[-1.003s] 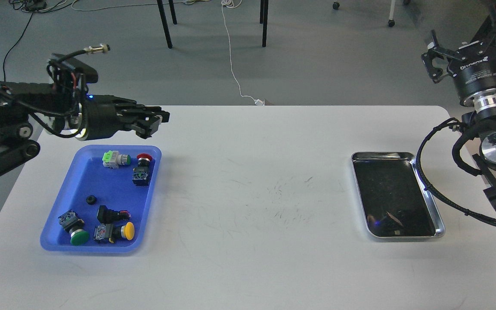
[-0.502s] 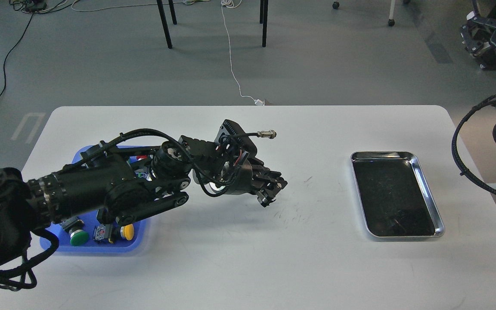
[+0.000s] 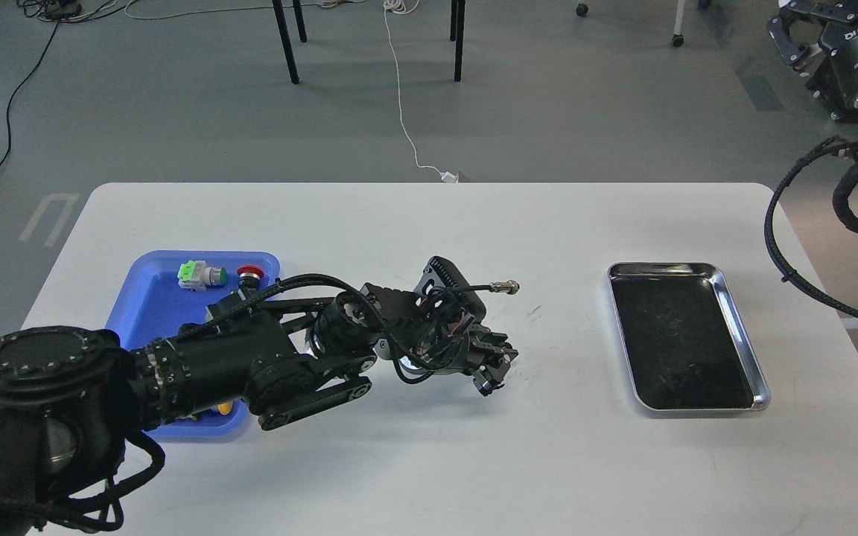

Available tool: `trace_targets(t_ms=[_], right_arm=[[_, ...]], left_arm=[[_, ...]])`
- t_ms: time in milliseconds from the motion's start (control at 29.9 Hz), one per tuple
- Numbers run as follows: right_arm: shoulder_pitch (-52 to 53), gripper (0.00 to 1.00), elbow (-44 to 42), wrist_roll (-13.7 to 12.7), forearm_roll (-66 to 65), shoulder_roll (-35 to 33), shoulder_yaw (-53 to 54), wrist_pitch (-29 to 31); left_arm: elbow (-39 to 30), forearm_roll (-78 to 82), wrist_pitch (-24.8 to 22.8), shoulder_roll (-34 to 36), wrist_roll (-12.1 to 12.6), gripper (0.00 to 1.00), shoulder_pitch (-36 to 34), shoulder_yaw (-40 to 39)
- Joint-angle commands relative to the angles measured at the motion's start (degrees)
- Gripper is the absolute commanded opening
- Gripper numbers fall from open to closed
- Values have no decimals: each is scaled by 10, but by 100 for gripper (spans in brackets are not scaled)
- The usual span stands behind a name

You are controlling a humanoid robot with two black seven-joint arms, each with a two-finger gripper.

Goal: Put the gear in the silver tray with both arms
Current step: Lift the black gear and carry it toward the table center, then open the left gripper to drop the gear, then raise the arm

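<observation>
The silver tray (image 3: 736, 327) lies empty on the right of the white table. My left arm reaches in from the lower left across the blue tray to the middle of the table. My left gripper (image 3: 490, 376) points down and right, well left of the silver tray. Its fingers are opening around a small black round piece, the gear (image 3: 484, 387), just above the tabletop. My right gripper (image 3: 792, 39) is raised at the top right corner, off the table and partly cut by the frame edge. Its fingers stand apart and hold nothing.
A blue plastic tray (image 3: 147, 298) sits at the left, mostly covered by my left arm. A green-and-white switch (image 3: 202, 274) and a red button (image 3: 250, 274) show at its far end. The right arm's black hose (image 3: 779, 253) hangs beside the silver tray.
My left arm has swung from above the blue tray's far edge out to mid-table, then a little further right and toward me. My right gripper has risen toward the top right corner.
</observation>
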Motion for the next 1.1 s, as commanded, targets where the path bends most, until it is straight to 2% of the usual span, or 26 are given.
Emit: trace_targets(t_ms=[0,167,301,401,535,669,736,769,836,970,1070], right_arm=[[1,99,0,-1,-2,-3,-1,0],[3,99,1,-1,-2,-10,-20,2],[13,99,1,-2,-2,-30,-26,4],[24,99,3,-2,-3,-38,-41,5],[60,99,6,3,-4,-73,-95,11],[120,99,5,6,-5,-83,-175,21],[156,99,3,7,-9,-82,-222,21],[179,99,3,7,-17,-80,-254,21],[217,99,3,7,-43,-77,-305,21],[298,99,9,7,-123,-55,-433,21],[354,99,20,7,-183,-24,-535,22]], left_arm=[[-2,-13,12,2,1,49,1,-7],[-2,-106,30,11,-2,58,1,-14],[-2,-187,34,28,-6,65,-1,-49],[-8,-282,32,62,-7,73,-2,-120],[-44,-441,15,140,-7,73,-6,-193],[-40,-622,17,187,-10,76,-15,-229],[-40,-708,18,210,-27,80,-13,-254],[-38,-756,18,220,-45,81,-9,-270],[-31,-828,14,229,-61,82,-4,-289],[-2,-998,0,265,-63,84,5,-308],[3,-1121,-40,307,-64,86,25,-315]])
